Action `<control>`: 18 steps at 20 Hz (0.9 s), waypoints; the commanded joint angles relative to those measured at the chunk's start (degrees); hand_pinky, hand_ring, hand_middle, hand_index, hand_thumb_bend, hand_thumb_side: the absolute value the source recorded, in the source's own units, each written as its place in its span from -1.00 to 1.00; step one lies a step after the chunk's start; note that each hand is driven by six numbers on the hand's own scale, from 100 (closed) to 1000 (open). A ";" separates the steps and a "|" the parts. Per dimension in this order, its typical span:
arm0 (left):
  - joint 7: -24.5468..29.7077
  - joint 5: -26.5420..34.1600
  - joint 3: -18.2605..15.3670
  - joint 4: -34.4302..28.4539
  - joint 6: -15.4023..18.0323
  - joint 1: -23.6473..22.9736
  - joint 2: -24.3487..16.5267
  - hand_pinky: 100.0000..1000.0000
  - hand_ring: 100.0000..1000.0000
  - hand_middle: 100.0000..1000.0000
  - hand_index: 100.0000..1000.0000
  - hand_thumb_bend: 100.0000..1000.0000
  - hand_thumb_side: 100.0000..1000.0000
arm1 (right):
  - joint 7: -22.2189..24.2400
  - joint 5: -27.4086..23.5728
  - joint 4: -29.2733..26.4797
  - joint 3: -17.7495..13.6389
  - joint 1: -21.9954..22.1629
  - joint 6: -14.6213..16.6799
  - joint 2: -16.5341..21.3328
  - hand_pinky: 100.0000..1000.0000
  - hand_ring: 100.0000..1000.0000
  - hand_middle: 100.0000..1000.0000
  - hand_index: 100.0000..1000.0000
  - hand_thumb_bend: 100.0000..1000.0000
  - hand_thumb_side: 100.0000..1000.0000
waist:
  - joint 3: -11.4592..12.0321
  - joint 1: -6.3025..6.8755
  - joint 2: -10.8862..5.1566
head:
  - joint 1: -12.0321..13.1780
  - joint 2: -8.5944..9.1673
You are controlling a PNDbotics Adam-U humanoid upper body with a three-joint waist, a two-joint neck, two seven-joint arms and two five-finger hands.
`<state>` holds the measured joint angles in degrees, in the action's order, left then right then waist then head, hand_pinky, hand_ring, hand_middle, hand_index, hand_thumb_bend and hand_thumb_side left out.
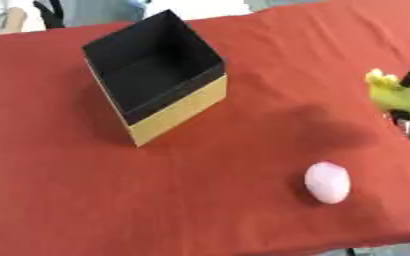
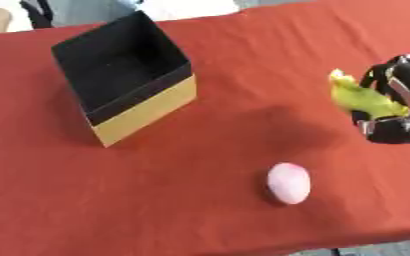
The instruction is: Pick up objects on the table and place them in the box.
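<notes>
On red cloth (image 2: 200, 75) | right hand (image 2: 399, 107) curled round lumpy yellow object (image 2: 362, 97) | smooth pink egg shape (image 2: 289, 183) | open square black box (image 2: 124, 75)

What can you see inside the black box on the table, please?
The box stands open, and only its dark inner walls and floor show; nothing appears to lie in it. The near walls hide the near part of the floor, so a small item there cannot be ruled out.

On the red-covered desk (image 2: 112, 200), the right robot hand (image 2: 399, 107) at the right edge has its fingers curled round a yellow-green object (image 2: 362, 98), held above the cloth. A pink egg-shaped object (image 2: 288, 183) lies near the front. An open black box (image 2: 125, 75) with a tan lower side stands far left.
</notes>
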<state>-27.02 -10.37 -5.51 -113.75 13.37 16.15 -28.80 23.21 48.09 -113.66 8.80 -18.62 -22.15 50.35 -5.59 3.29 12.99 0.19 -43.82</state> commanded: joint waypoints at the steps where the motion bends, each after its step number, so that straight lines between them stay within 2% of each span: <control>1: -0.06 -0.26 -0.48 -0.84 0.20 0.69 -1.23 -0.04 0.60 0.28 0.58 -1.00 -0.41 | 0.83 1.09 -0.94 -1.13 -3.90 2.24 2.27 -0.32 -0.28 -0.46 -0.07 -0.74 -1.00 | 0.28 -0.41 -1.08 | 0.84 -0.30; 5: -0.16 -0.26 -0.48 -0.84 0.22 0.70 -1.11 -0.04 0.60 0.28 0.58 -1.00 -0.40 | 3.61 2.39 -0.94 -0.74 -10.85 5.06 1.53 -0.32 -0.30 -0.45 -0.06 -0.72 -1.00 | 1.10 -0.68 -1.05 | 1.67 -0.30; 9: -0.21 -0.25 -0.42 -0.84 0.31 0.83 -1.15 -0.04 0.60 0.28 0.58 -1.00 -0.40 | 6.97 4.05 -0.94 0.05 -17.97 6.70 -0.23 -0.31 -0.30 -0.45 -0.06 -0.70 -1.00 | 2.11 -1.09 -0.94 | 1.12 -0.30; 13: -0.07 -0.11 -0.30 -0.84 0.40 1.02 -1.09 -0.04 0.60 0.28 0.58 -1.00 -0.39 | 11.70 4.49 -0.94 1.62 -24.71 7.10 -3.21 -0.30 -0.30 -0.44 -0.06 -0.73 -1.00 | 2.93 -1.54 -0.79 | -0.52 -0.30; 18: 0.05 0.02 -0.20 -0.84 0.44 1.17 -1.17 -0.04 0.60 0.28 0.59 -1.00 -0.39 | 17.88 4.92 -0.94 5.03 -33.26 6.98 -7.48 -0.31 -0.29 -0.44 -0.06 -0.74 -1.00 | 3.80 -1.82 -0.56 | -2.64 -0.30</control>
<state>-27.03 -10.36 -5.49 -113.75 13.62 16.59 -28.77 39.68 52.50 -113.67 13.59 -50.61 -15.17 42.91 -1.82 1.56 13.23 -1.89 -43.82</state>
